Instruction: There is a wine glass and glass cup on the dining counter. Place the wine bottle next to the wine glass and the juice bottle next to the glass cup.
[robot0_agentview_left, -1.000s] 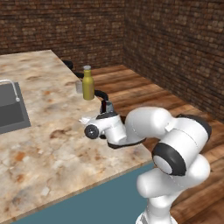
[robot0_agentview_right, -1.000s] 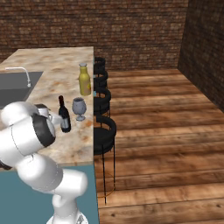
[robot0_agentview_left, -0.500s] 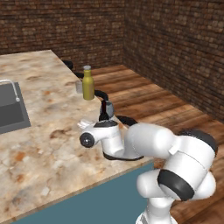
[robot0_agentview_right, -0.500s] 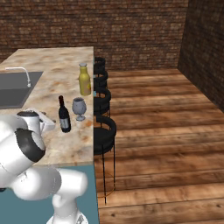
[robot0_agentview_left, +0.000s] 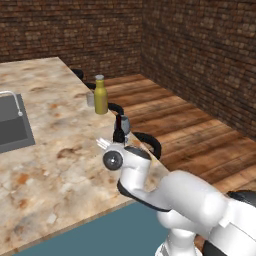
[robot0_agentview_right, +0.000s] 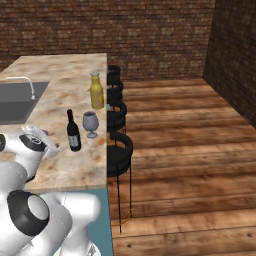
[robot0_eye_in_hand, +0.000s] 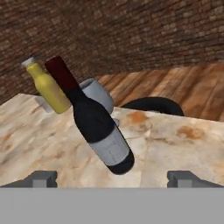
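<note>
Ahead of our wide-open, empty claw (robot0_eye_in_hand: 111, 177) stands one near-black wine bottle (robot0_eye_in_hand: 94, 122), red-topped. Behind it we count one wine glass (robot0_eye_in_hand: 99, 95) and one yellow juice bottle (robot0_eye_in_hand: 47, 89).

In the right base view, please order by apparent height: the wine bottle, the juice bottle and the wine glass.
1. Wine bottle, tallest as drawn, but only slightly.
2. Juice bottle, nearly as tall; it stands farther from the camera, so the order of these two is unsure.
3. Wine glass, clearly the shortest.

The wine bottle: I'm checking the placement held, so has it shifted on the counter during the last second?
No. The wine bottle stands beside the wine glass, at the same spot relative to the juice bottle.
</note>
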